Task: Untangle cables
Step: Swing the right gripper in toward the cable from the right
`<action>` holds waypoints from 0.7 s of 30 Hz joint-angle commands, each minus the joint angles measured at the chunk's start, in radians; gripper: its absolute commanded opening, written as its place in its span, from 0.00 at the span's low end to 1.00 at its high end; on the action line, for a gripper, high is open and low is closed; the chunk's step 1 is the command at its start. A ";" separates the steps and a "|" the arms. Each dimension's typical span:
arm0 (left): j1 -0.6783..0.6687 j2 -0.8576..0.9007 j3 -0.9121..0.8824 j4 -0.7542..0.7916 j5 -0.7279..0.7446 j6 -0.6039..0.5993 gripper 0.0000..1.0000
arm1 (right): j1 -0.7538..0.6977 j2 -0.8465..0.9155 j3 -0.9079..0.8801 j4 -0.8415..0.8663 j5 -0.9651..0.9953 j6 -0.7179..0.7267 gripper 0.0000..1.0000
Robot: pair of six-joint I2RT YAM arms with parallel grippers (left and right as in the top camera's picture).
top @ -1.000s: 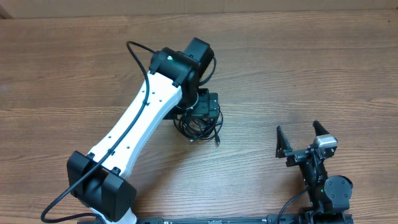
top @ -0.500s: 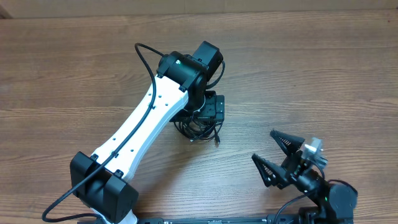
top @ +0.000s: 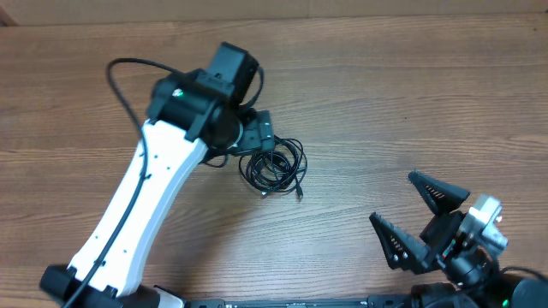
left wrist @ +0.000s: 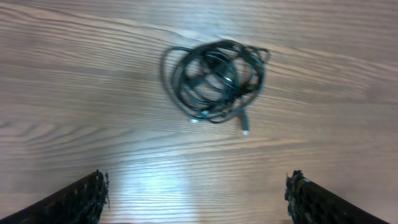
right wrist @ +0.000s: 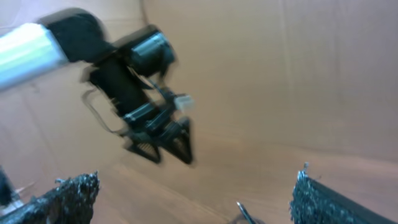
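Observation:
The cables (top: 274,164) lie as one coiled black bundle with small plug ends on the wooden table, mid-table in the overhead view. In the left wrist view the cables (left wrist: 214,81) sit ahead of my left gripper (left wrist: 196,190), whose jaws stand wide apart and hold nothing. From above, the left gripper (top: 264,135) hangs just up-left of the coil, mostly hidden under its wrist. My right gripper (top: 392,197) is open and empty at the lower right, well away from the bundle. In the right wrist view the right gripper (right wrist: 196,196) faces the left arm, with one thin plug tip (right wrist: 245,213) at the bottom edge.
The white left arm (top: 145,197) slants from the bottom left up toward the bundle, with its own thick black wire (top: 124,77) looping above it. Bare wooden table (top: 411,94) spreads around the coil.
The left arm has swung up and to the left, uncovering the bundle. The right gripper has risen and turned to point left. The cables have not moved.

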State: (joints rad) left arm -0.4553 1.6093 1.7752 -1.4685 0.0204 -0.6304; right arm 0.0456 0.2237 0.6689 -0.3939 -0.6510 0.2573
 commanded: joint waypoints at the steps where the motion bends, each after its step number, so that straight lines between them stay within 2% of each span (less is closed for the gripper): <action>1: 0.018 0.012 0.012 -0.030 -0.148 -0.065 0.93 | -0.002 0.163 0.154 -0.163 0.101 -0.189 1.00; 4: 0.041 0.032 0.011 -0.056 -0.208 -0.114 0.93 | -0.002 0.311 0.257 -0.299 0.129 -0.187 1.00; 7: 0.057 0.055 0.011 -0.061 -0.188 -0.096 0.93 | 0.000 0.442 0.315 -0.353 -0.013 -0.186 1.00; 12: 0.055 0.111 0.011 -0.043 -0.077 0.033 0.91 | 0.000 0.605 0.317 -0.291 -0.405 -0.172 1.00; 13: 0.056 0.135 0.011 -0.037 -0.047 0.063 0.89 | 0.000 0.658 0.317 -0.289 -0.534 -0.172 1.00; 16: 0.056 0.175 0.011 -0.023 0.000 0.111 0.84 | 0.000 0.747 0.317 -0.290 -0.698 -0.172 1.00; 17: 0.055 0.189 0.011 -0.014 0.033 0.145 0.79 | 0.000 0.780 0.317 -0.291 -0.719 -0.172 1.00; 21: 0.054 0.250 0.011 0.019 0.185 0.280 0.75 | 0.000 0.877 0.317 -0.288 -0.677 -0.122 1.00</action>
State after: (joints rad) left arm -0.3992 1.8065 1.7763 -1.4647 0.0444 -0.5068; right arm 0.0460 1.0447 0.9615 -0.6884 -1.2453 0.0967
